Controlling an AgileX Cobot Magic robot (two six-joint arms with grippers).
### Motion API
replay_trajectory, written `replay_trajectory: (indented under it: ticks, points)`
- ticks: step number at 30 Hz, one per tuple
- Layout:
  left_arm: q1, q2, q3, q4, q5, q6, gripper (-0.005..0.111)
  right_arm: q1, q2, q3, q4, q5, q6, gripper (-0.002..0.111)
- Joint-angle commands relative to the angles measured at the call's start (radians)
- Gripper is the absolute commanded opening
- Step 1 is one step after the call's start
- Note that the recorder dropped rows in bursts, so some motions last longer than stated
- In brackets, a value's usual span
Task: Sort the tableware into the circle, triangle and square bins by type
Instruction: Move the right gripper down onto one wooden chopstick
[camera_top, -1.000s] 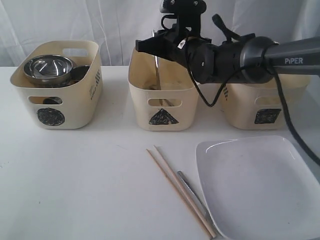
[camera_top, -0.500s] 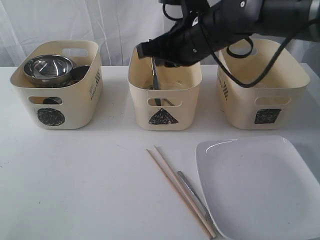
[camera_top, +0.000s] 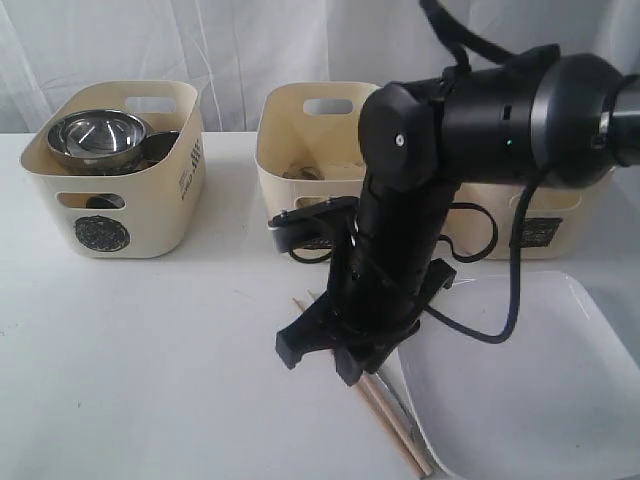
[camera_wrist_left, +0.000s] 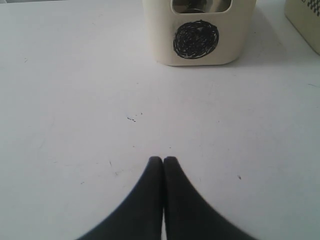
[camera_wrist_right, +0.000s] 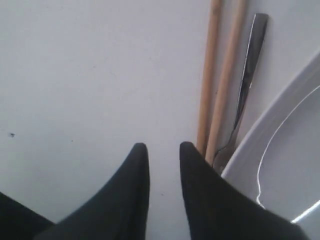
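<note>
My right gripper hangs open and empty low over the table, just beside two pale wooden chopsticks. A flat steel utensil, whose kind I cannot tell, lies along them against the large white square plate. The circle bin holds steel bowls. The right arm partly hides the triangle bin and most of the square bin. My left gripper is shut with nothing in it, over bare table in front of the circle bin.
White tabletop stretches between the bins and the front edge. A pale curtain hangs behind the bins. The right arm's black cable loops over the plate's far left corner.
The right arm has swung from above the triangle bin, where a steel utensil hung, down to the table front beside the chopsticks. Its gripper is now empty. The left gripper shows only now.
</note>
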Motion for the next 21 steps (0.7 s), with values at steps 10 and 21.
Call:
replay_trajectory:
  ticks: [10,21]
  points:
    - [-0.004,-0.004,0.003,-0.005,0.002,0.002,0.000,0.028,-0.004,0.114,-0.109,-0.171,-0.010,0.026]
    - [-0.004,-0.004,0.003,-0.005,0.002,0.002,0.000,0.028,0.000,0.151,-0.078,-0.292,-0.031,0.045]
